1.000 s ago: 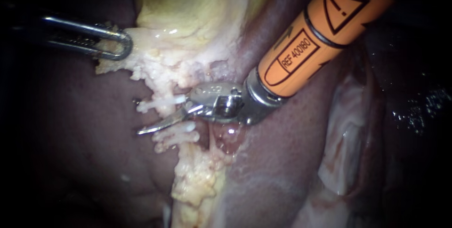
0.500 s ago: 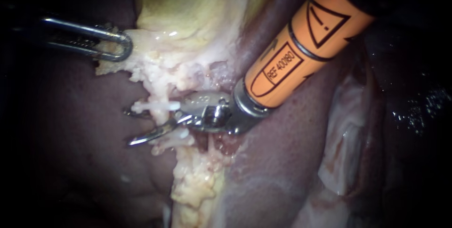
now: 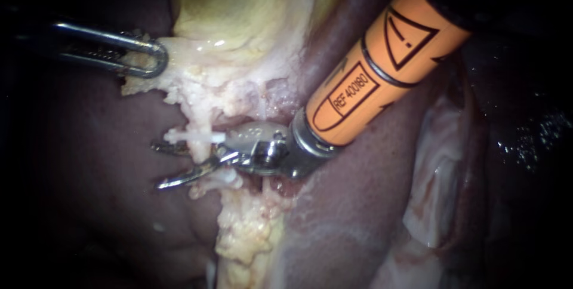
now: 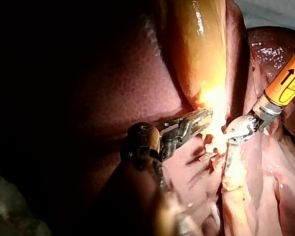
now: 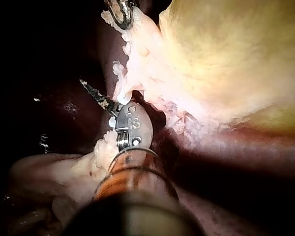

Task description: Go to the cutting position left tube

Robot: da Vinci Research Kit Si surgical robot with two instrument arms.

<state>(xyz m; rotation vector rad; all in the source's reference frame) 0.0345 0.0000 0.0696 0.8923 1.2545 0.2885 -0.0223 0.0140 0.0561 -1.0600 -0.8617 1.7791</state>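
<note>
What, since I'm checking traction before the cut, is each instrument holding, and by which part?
Left instrument: jaws shut on the pale fatty tissue, at its edge below the gallbladder. Right instrument: jaws open, holding nothing.

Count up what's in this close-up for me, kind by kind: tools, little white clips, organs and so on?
Slender metal instruments: 2 (left instrument, right instrument)
Thin white clips: 2 (upper clip, lower clip)
Yellowish gallbladder: 1
Dark red liver: 1
Pale lumpy tissue: 1
Total: 7
</note>
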